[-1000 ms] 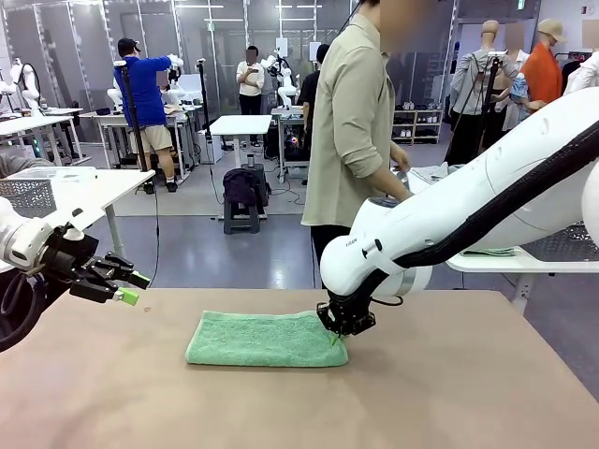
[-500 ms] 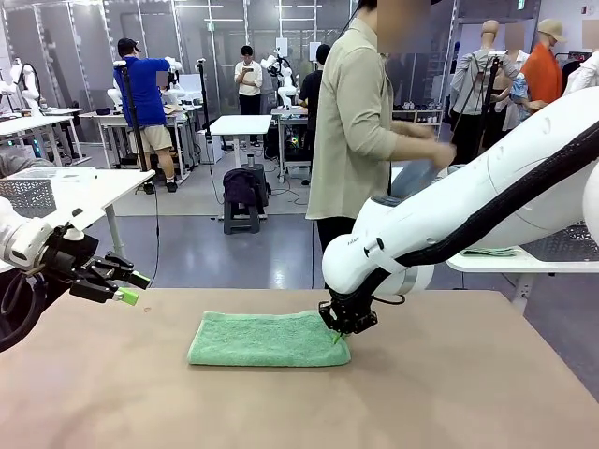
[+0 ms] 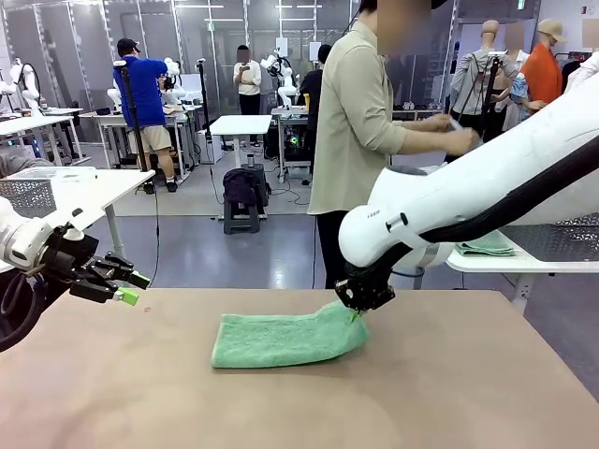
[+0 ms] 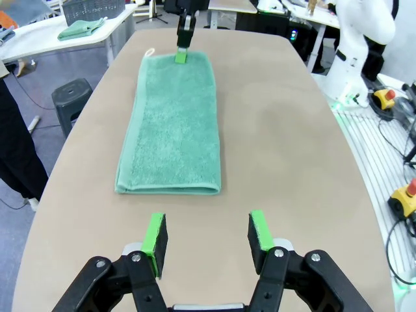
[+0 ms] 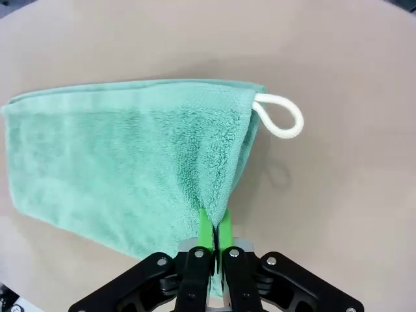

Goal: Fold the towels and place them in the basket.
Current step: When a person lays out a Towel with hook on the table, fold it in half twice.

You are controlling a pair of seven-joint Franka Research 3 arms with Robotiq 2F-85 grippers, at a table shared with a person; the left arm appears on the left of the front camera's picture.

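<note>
Presently, the right gripper (image 3: 357, 316) is pinched shut on one short end of the green towel (image 3: 281, 339), at the centre right of the front view. That end is raised off the table (image 3: 449, 393) while the rest lies flat. Judged from this hold, the purpose is to carry the gripped end over the towel for a further fold. In the right wrist view the green pads (image 5: 207, 227) meet on a doubled edge at lower centre, and a white hanging loop (image 5: 279, 116) projects from the towel corner just above and right of the grip. The towel already lies as a long, narrow, layered strip, so it appears to be partly folded. The left gripper (image 3: 126, 288) hangs at the left edge of the front view with its fingers spread and nothing between them. In the left wrist view it faces the free short end of the towel (image 4: 172, 123) and stands apart from it, ready to pin or receive. The basket (image 4: 97, 10) sits on a white side table (image 4: 39, 42) at upper left of that view, beside a folded green cloth (image 4: 81, 27). A person (image 3: 356, 122) stands at the far edge, hands toward that side table. The gap between the tables and the person's position may obstruct the transfer.
</note>
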